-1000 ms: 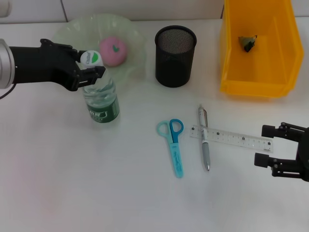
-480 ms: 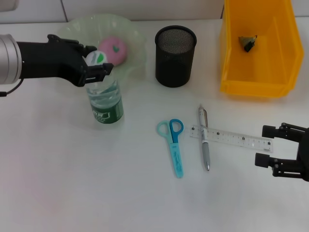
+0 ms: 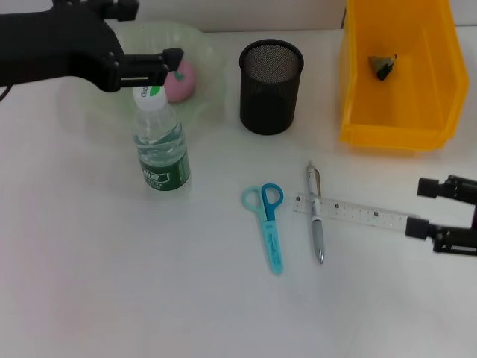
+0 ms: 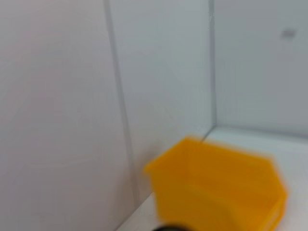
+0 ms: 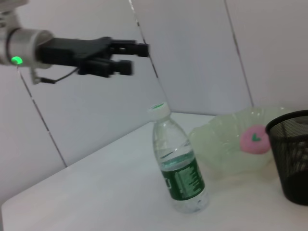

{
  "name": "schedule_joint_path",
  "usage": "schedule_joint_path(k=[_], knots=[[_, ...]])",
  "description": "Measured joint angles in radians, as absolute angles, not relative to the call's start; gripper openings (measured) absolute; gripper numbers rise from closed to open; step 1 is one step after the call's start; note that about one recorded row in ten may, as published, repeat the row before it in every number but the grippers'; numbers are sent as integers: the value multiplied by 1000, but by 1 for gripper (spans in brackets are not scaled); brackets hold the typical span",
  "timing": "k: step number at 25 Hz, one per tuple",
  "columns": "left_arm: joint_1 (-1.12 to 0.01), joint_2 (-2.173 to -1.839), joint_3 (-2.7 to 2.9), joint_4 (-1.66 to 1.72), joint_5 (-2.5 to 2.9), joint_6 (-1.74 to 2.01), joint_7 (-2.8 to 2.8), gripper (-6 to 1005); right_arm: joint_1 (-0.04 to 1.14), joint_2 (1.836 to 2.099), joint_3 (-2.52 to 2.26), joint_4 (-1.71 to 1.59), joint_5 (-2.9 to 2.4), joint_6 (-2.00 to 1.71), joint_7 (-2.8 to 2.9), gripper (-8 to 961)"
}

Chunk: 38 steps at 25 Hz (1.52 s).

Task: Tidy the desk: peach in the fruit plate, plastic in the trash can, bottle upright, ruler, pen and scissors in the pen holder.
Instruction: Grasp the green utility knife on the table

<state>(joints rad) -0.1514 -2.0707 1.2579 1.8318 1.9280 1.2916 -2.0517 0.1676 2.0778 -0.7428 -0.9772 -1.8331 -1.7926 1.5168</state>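
Bottle (image 3: 159, 148) upright left of scissors (image 3: 269, 224), pen (image 3: 316, 216) across ruler (image 3: 358, 212), peach (image 3: 181, 80) in fruit plate (image 3: 201, 52)

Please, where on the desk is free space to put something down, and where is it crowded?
Free: the whole near strip of the desk, in front of the bottle and scissors. Also between bottle and pen holder. Crowded: scissors, pen and ruler lie close together, with the right claw at the ruler's end.

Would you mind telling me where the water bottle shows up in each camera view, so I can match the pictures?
Head view: the water bottle stands upright left of centre, just below the left gripper.
Left wrist view: not in it; only the yellow trash bin and wall show.
Right wrist view: the bottle stands mid-frame.
Shared landmark: the black mesh pen holder, with the peach beside it.
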Motion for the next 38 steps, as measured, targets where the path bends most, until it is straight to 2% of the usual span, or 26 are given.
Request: schedule_joint_path(k=[5, 10, 11, 16, 17, 18, 19, 23, 29, 34, 38], knots=[[-41, -2070, 1292, 1743, 1598, 1344, -1839, 834, 169, 2077, -692, -1033, -1833, -1811, 1569, 828], [-7, -2070, 1354, 1608, 1459, 1420, -1629, 834, 201, 2077, -674, -1054, -1836, -1825, 1622, 828], [-1, -2070, 1398, 1456, 1382, 1512, -1419, 834, 205, 2077, -674, -1060, -1838, -1826, 1628, 828], [-12, -2071, 1419, 1350, 1351, 1551, -1323, 834, 220, 2078, -675, -1093, -1840, -1828, 1680, 828], [-68, -2072, 1448, 1139, 1321, 1579, -1212, 834, 223, 2078, -677, -1107, -1840, -1829, 1704, 828], [-68, -2072, 1448, 1139, 1321, 1579, -1212, 834, 229, 2078, -681, -1133, -1842, -1829, 1751, 828], [-99, -2073, 1460, 956, 1316, 1611, -1007, 834, 234, 2078, -689, -1171, -1849, -1830, 1808, 828], [-108, -2073, 1456, 791, 1275, 1653, -760, 834, 267, 2074, -788, -1364, -1933, -1839, 2091, 828], [-112, -2067, 1380, 679, 1247, 1665, -707, 833, 410, 2081, -1010, -1631, -2215, -1832, 2563, 828], [-108, -2066, 1347, 664, 1250, 1669, -710, 833, 571, 2081, -1186, -1590, -2308, -1799, 2735, 828], [-106, -2065, 1340, 660, 1250, 1669, -710, 833, 633, 2081, -1290, -1515, -2325, -1741, 2748, 827]])
